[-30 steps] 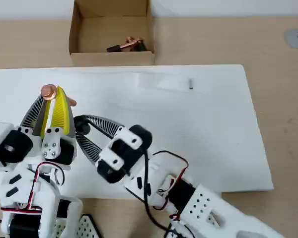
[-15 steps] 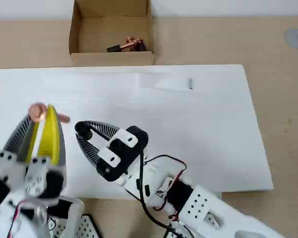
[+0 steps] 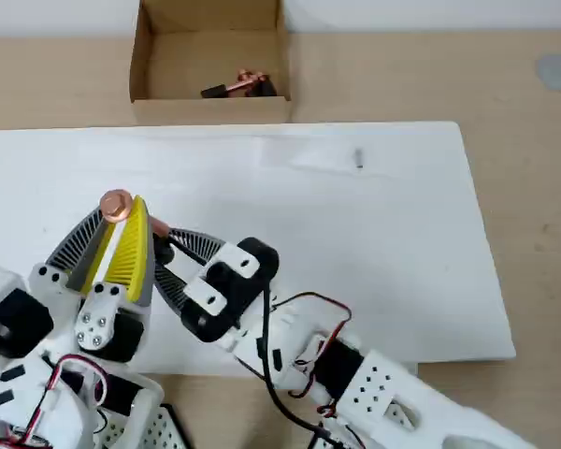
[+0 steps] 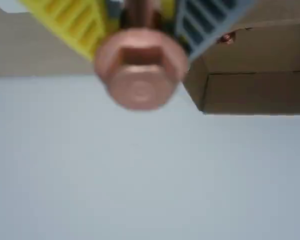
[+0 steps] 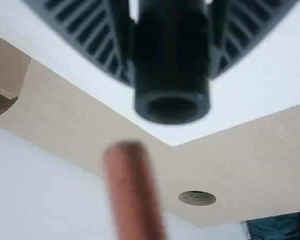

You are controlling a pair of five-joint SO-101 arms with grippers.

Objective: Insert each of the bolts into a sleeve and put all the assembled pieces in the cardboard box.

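My left gripper (image 3: 122,211), one finger yellow and one grey, is shut on a copper bolt (image 3: 116,204) just behind its hex head (image 4: 140,67). The bolt's shaft (image 5: 133,192) points toward the right gripper. My right gripper (image 3: 165,245), with black ribbed fingers, is shut on a black sleeve (image 5: 172,65). The sleeve's open end faces the bolt tip, which sits just short of it and a little off its axis. The cardboard box (image 3: 159,65) stands at the table's far edge and holds assembled pieces (image 3: 243,86).
Both arms work over the near left part of a white board (image 3: 374,253) lying on the wooden table. A small dark item (image 3: 359,159) lies on the board's far side. A grey disc (image 3: 559,71) sits at the far right corner.
The left gripper swung left and toward the near edge with the bolt, then came back right, bringing the bolt tip up to the sleeve. The right gripper shifted slightly nearer and has held since.
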